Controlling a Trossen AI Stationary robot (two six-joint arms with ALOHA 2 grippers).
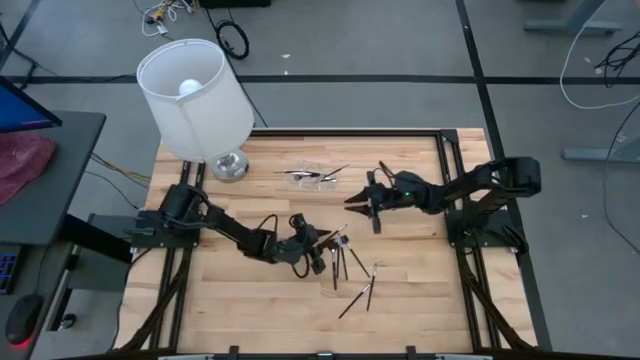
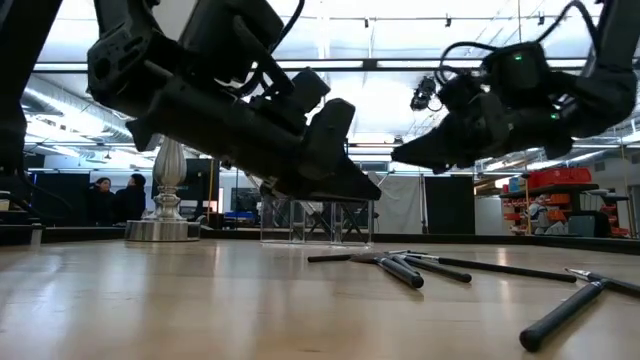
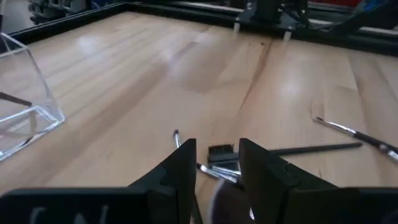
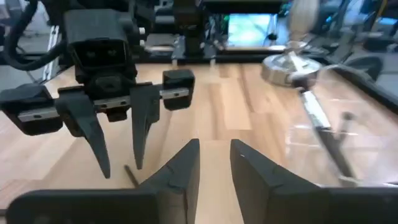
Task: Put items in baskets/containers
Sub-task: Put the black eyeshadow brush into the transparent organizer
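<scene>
In the high view the wooden table [image 1: 250, 300] fills the middle of the frame, with a white-shaded lamp [image 1: 196, 95] at its upper left corner. Just right of the lamp's metal base, in the upper middle of the frame, sits the clear container [image 1: 308, 176], with a few dark brushes already lying in it.

The left gripper [image 1: 322, 252] is below the centre of the frame, low over a loose cluster of brushes [image 1: 345, 262] scattered on the wood. More brushes lie a little lower and to the right, near the bottom centre. In the left wrist view its two dark fingers [image 3: 184, 168] stand apart with a clear gap between them, and brush handles [image 3: 217, 169] lie on the table in that gap; whether the fingers actually have hold of one I cannot tell. The container's clear wall [image 3: 31, 106] shows at the left edge of that view.

The right gripper [image 1: 358, 203] hovers right of centre in the high view, beside the container, above the table. In the right wrist view its fingers [image 4: 180, 168] are slightly apart with nothing between them. The low view shows both grippers raised off the wood, the brushes lying flat at lower right.
</scene>
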